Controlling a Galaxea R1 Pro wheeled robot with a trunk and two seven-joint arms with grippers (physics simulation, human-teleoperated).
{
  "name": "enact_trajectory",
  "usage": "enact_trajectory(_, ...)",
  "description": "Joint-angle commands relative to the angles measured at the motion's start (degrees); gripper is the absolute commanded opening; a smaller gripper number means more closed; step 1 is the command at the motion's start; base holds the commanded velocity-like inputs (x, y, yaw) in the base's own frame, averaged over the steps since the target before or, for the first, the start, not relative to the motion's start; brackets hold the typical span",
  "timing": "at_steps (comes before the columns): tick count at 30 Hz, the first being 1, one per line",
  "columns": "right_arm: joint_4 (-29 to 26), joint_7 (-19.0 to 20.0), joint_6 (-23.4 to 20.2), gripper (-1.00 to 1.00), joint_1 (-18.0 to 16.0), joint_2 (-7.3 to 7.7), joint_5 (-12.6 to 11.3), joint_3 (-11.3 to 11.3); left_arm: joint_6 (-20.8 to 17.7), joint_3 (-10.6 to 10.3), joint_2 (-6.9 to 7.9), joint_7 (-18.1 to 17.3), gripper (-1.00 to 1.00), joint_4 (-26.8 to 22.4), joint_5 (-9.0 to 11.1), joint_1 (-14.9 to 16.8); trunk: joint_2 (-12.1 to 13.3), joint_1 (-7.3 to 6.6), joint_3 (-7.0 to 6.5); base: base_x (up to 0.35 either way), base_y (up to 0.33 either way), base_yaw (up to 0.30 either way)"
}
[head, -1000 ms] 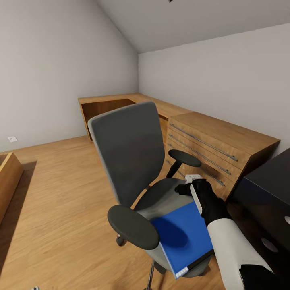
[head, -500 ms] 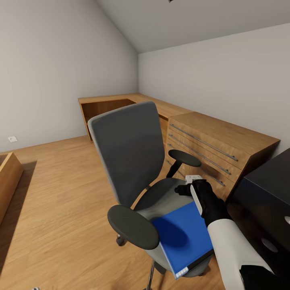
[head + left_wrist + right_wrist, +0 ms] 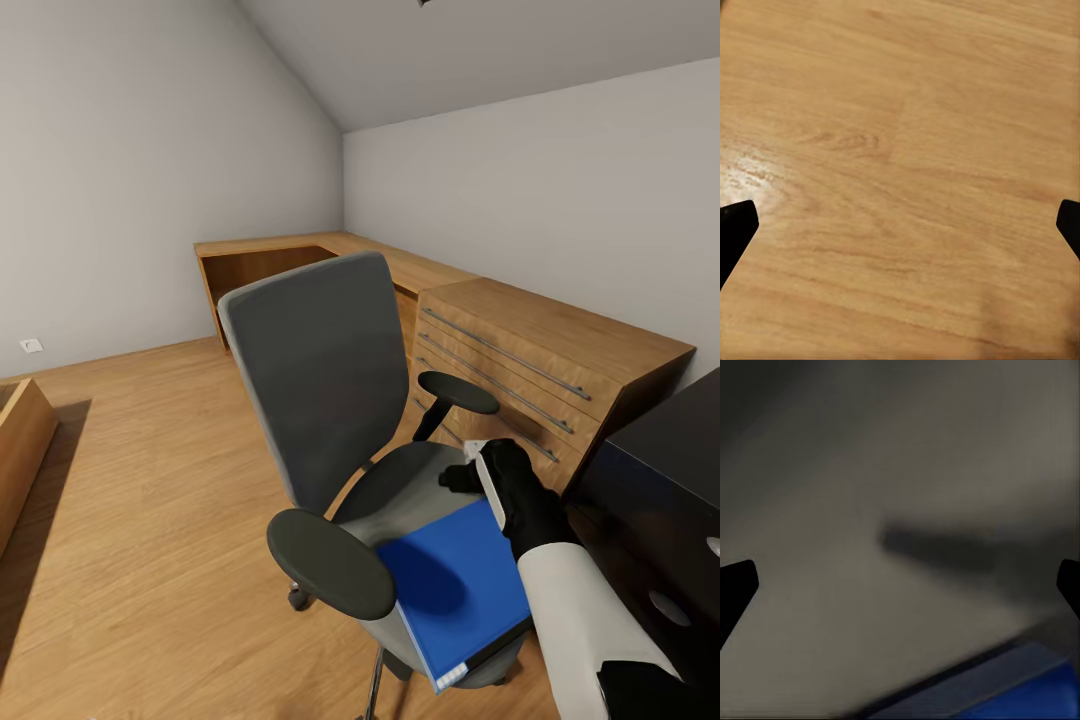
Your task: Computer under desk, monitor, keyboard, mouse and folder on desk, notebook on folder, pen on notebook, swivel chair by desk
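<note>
Folder (image 3: 455,585) lies flat on the swivel chair (image 3: 320,400) seat, near-right corner overhanging the front edge. Prob. light, thin, stiff, slick cover, so pinch the overhanging edge (judgement only). Right gripper (image 3: 480,465) hovers just above the folder's far edge w/ arm reaching in from near right; jaws wide, nothing held.

Pale grey walls (image 3: 120,180), sloped ceiling (image 3: 480,50), wood floor (image 3: 140,520), light-wood cabinet (image 3: 540,350), perhaps an outlet (image 3: 31,345)

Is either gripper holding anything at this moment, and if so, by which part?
Nothing is held. The right gripper is open above the chair seat near the blue folder; the left gripper is open over the floor.
</note>
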State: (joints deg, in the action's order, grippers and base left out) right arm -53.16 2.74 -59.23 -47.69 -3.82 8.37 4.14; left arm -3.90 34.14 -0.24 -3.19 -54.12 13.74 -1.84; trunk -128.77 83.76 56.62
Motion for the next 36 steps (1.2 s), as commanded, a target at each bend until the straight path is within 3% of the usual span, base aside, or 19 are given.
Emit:
enact_trajectory(1,-0.07,0.27,-0.36,1.0,-0.03,-0.06,0.45,0.17,-0.41,0.13,-0.03,-0.33,1.0,-0.1,0.61,0.0,-0.02,0.0,0.04,-0.009,0.0,0.0)
enact_trajectory(36,2.93,-0.01,-0.63,1.0,-0.03,0.56,0.85,0.16,-0.37,0.27,0.06,-0.41,1.0,-0.05,0.68,0.0,-0.02,0.0,0.04,-0.06,0.0,0.0)
